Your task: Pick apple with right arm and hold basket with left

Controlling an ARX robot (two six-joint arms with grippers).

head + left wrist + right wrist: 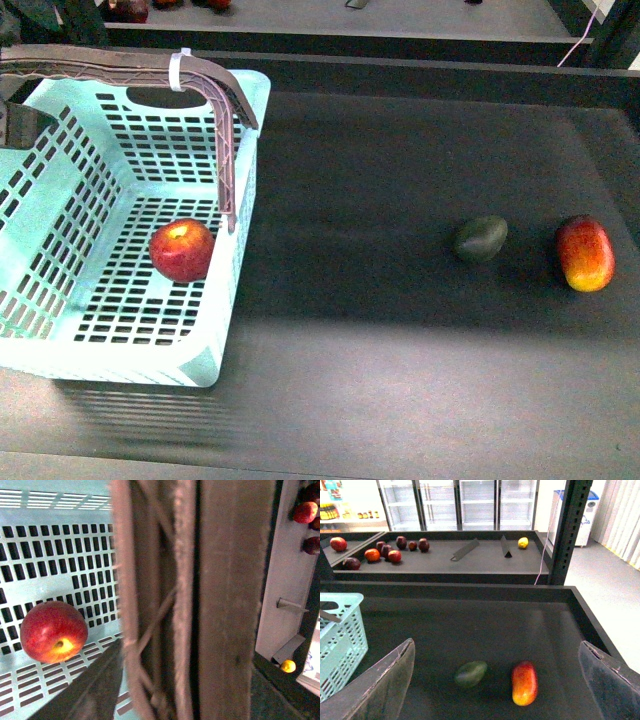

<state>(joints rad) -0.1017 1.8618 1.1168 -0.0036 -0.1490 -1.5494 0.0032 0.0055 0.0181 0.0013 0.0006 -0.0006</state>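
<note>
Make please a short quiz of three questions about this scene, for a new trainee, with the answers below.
1. True or false: the apple lies inside the basket.
2. Which fruit on the dark table lies closer to the basket? A) the mango B) the dark green avocado
3. Fill in: in the right wrist view, the fingers of the right gripper stand wide ____, with nothing between them.

Key
1. True; it rests on the slotted floor, near the wall under the brown-grey handles.
2. B
3. apart (open)
</note>
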